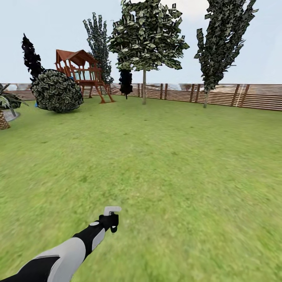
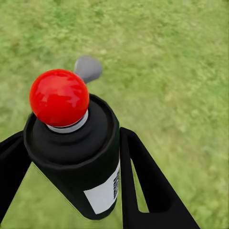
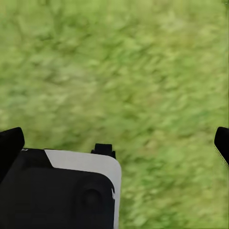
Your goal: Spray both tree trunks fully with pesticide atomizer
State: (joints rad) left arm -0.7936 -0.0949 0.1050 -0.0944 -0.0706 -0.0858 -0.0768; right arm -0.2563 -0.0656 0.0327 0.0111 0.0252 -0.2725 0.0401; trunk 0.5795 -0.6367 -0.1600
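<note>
My left gripper [image 1: 111, 223] reaches out low over the lawn, shut on the pesticide atomizer [image 1: 112, 210], whose pale trigger head sticks up above the fingers. In the left wrist view the atomizer [image 2: 90, 162] is a black bottle with a red round tip and a grey trigger, clamped between the two black fingers [image 2: 143, 176] of the left gripper [image 2: 71, 138]. Far ahead by the fence stand two trees with bare trunks, one in the middle [image 1: 144, 89] and one to the right [image 1: 206, 98]. The right gripper [image 3: 116, 143] hangs open over grass with nothing in it.
Green lawn [image 1: 164, 164] stretches to a brown slatted fence [image 1: 235, 96]. At the back left stand a wooden playset [image 1: 80, 70], a round leafy bush [image 1: 56, 91] and dark narrow cypresses [image 1: 31, 58]. A short palm trunk [image 1: 3, 119] sits at the left edge.
</note>
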